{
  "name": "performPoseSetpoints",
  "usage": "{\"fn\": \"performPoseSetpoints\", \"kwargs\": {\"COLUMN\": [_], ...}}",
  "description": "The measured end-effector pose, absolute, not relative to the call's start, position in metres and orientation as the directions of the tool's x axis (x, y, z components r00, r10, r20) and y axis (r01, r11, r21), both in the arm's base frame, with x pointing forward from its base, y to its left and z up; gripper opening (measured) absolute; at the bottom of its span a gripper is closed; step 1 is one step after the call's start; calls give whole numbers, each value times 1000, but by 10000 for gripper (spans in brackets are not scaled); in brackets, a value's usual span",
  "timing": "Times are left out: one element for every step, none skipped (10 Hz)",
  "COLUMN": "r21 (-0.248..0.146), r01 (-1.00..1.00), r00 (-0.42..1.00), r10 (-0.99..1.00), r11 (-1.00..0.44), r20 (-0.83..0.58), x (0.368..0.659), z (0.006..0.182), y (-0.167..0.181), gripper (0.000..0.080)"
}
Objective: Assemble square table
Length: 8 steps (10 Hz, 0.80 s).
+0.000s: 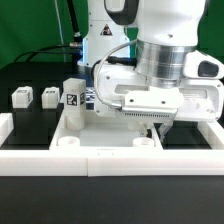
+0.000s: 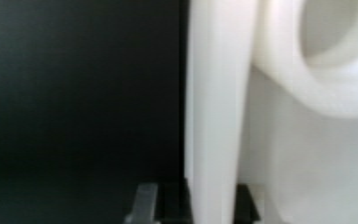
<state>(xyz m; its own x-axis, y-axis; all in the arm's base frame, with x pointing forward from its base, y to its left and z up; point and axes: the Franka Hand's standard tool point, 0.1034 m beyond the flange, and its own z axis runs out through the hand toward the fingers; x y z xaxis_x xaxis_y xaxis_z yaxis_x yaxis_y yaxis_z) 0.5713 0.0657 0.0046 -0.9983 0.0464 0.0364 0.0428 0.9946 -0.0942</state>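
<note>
The white square slab (image 1: 104,134) lies near the front wall, with round corner sockets (image 1: 66,143) facing up. My gripper (image 1: 150,124) reaches down onto its edge at the exterior view's right. In the wrist view the slab's thin edge (image 2: 217,100) runs between my fingers (image 2: 153,203), and my gripper (image 2: 201,205) looks shut on it. A round socket (image 2: 322,55) shows beside the edge. Three small white legs stand at the back left: two low ones (image 1: 21,96) (image 1: 48,96) and one upright with a tag (image 1: 73,93). I cannot see a fourth leg.
The long low white border wall (image 1: 110,165) runs along the front, with a side piece (image 1: 5,122) at the exterior view's left. The robot's base (image 1: 100,50) and cables stand at the back. The black table (image 1: 30,118) shows at the left.
</note>
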Motion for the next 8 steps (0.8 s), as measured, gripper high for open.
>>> {"fn": "performPoseSetpoints", "kwargs": {"r21": [-91,-95,-111,-122,-136,-153,-159,-160], "r01": [38,70,90,94,100,109,109,111], "r00": [-998,-996,-992,-990,-987,-984,-983,-982], "r10": [42,75,99,107,115,129,130,133], "r11": [995,993,990,988,986,982,981,981], "r20": [44,56,79,97,111,125,130,131], "x": [574,576,577,578,578,578,578,578], "z": [5,6,7,6,7,9,11,10], "y": [83,94,109,119,123,124,125,123], "gripper": [57,57,57,57,57,57,57,57]}}
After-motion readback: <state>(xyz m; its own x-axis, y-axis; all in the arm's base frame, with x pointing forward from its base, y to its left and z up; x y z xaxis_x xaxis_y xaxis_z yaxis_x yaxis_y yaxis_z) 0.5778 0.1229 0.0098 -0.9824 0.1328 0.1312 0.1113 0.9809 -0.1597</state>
